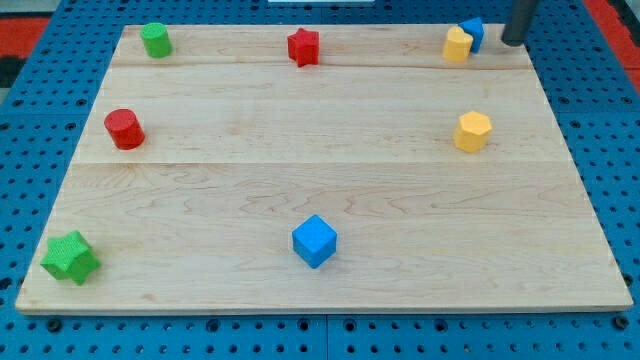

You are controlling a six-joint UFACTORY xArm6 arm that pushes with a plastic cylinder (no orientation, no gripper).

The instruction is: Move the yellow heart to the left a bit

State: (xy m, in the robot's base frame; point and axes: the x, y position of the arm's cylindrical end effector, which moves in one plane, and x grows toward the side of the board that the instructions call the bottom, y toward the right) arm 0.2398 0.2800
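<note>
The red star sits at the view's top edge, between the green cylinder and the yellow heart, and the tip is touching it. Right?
Not quite. In the camera view my tip stands at the top right, beside the small blue block behind the yellow heart, far from the red star. The green cylinder placement holds.

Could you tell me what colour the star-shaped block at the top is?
Red star, camera view.

No text, label, brand, number or sign can be read anywhere on the blocks or the board.
</note>
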